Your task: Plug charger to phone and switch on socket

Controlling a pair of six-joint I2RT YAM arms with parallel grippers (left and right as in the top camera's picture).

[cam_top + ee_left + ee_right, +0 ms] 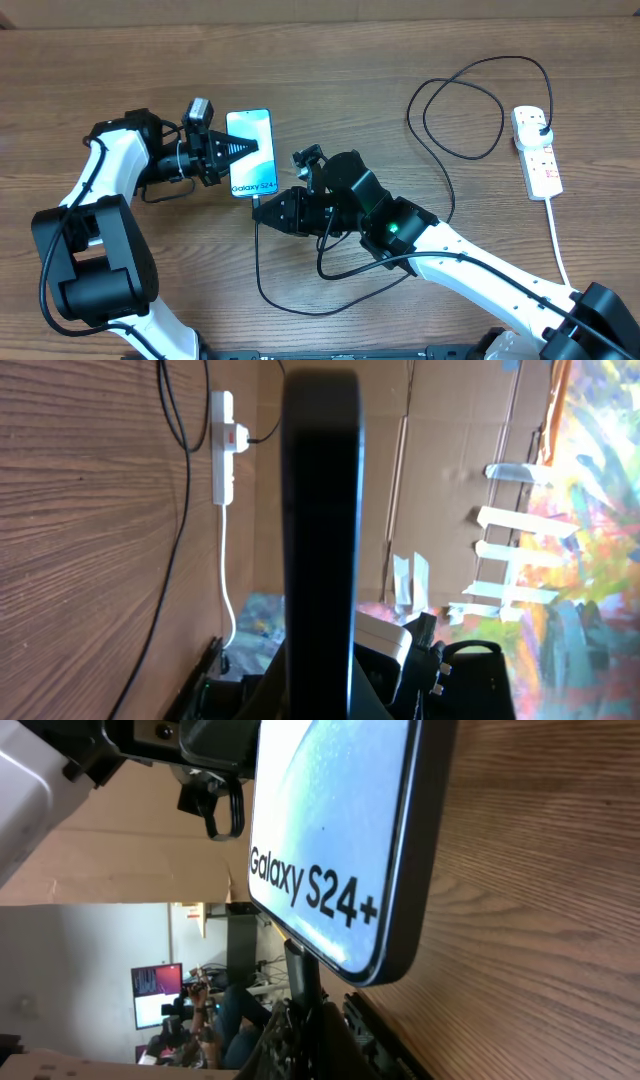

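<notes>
The phone (252, 152), its light blue screen reading "Galaxy S24+", is held up over the table's middle left. My left gripper (238, 150) is shut on its left edge. In the left wrist view the phone (320, 510) is a dark upright bar running out from that gripper (320, 700). My right gripper (264, 212) is shut on the charger's connector end (302, 970) just below the phone (330, 830). The tip reaches the phone's bottom edge; I cannot tell if it is seated. The black cable (440, 150) loops to its plug (541, 126) in the white socket (537, 160) at the far right.
The socket's thick white cord (560, 245) runs toward the front right edge. Slack black cable (290, 300) loops on the table under my right arm. A cardboard wall (440, 460) stands beyond the table's far side.
</notes>
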